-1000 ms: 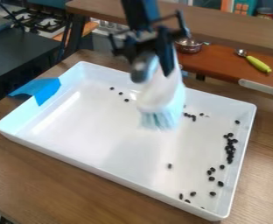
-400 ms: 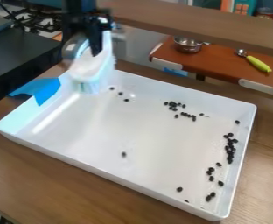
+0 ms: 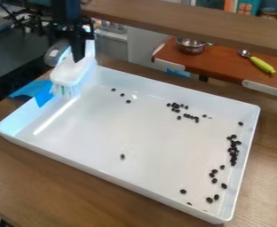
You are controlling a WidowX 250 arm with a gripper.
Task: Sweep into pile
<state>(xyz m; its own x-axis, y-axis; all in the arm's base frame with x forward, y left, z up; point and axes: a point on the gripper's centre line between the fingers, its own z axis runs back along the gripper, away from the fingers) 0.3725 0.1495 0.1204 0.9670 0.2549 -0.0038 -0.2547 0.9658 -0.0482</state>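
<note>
One black two-finger claw (image 3: 76,53), camera view: top left, over the back-left corner of the white rectangular plastic tray (image 3: 105,128). It's narrow, clamped on the white plastic brush (image 3: 73,73), no daylight that I can see between claw and grip. Pale bristles (image 3: 65,91) hang below the claw and a touch to its viewer-left, by the tray's left wall. Can't tell if they touch the floor of it.

Key relation: all the small black beans (image 3: 233,150) lie to the viewer's right of the claw and toward the camera, none that I see on its far side. Nearest are three loose ones just in from the back wall. Next out, a loose cluster further right along that wall. Biggest group sits farthest right, strung along the right wall, with strays trailing toward the near-right corner. One loner is nearer the camera than the claw, mid-tray.

Brush head's long axis runs slantwise, back-right to front-left, so its broad side roughly faces the beans. My read: early to middle, beans in several groups, not one pile. Next stroke should lower the bristles, then go rightward from the claw. Risks: snagging the blue tape (image 3: 44,95) on the left rim, or flicking beans past the main group.
</note>
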